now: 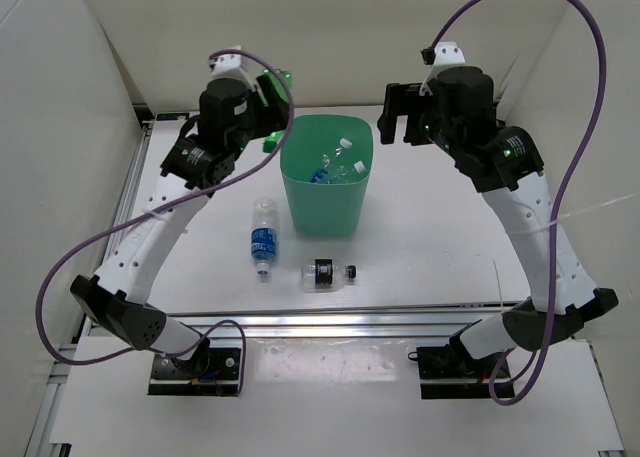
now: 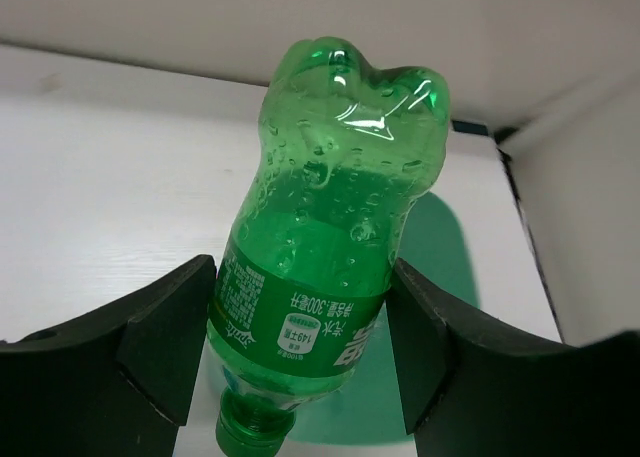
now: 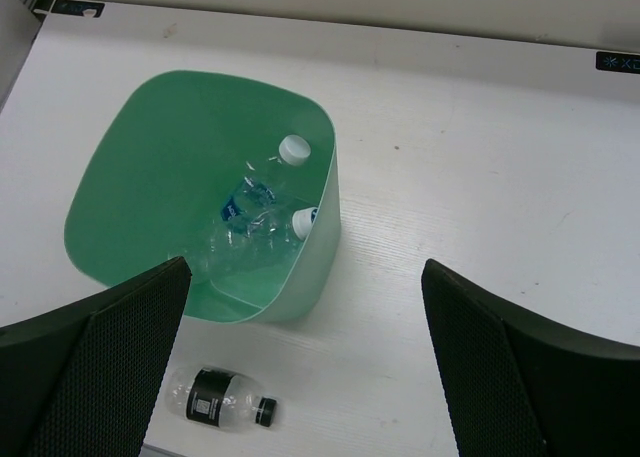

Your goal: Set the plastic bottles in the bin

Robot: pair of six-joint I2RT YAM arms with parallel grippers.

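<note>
My left gripper (image 2: 300, 349) is shut on the green bottle (image 2: 330, 217), cap pointing down, held above the table. In the top view it (image 1: 281, 79) is just left of the bin's far left corner. The green bin (image 1: 325, 212) stands mid-table and holds two clear white-capped bottles (image 3: 255, 205), one of them blue-labelled. Another blue-labelled clear bottle (image 1: 263, 239) lies on the table left of the bin. The short black-labelled bottle (image 1: 327, 274) lies in front of the bin and also shows in the right wrist view (image 3: 220, 399). My right gripper (image 3: 305, 362) is open and empty, high, right of the bin (image 3: 322, 239).
White walls close in the table at the back and both sides. A metal rail (image 1: 340, 322) runs along the near edge in front of the arm bases. Purple cables (image 1: 590, 107) loop off both arms.
</note>
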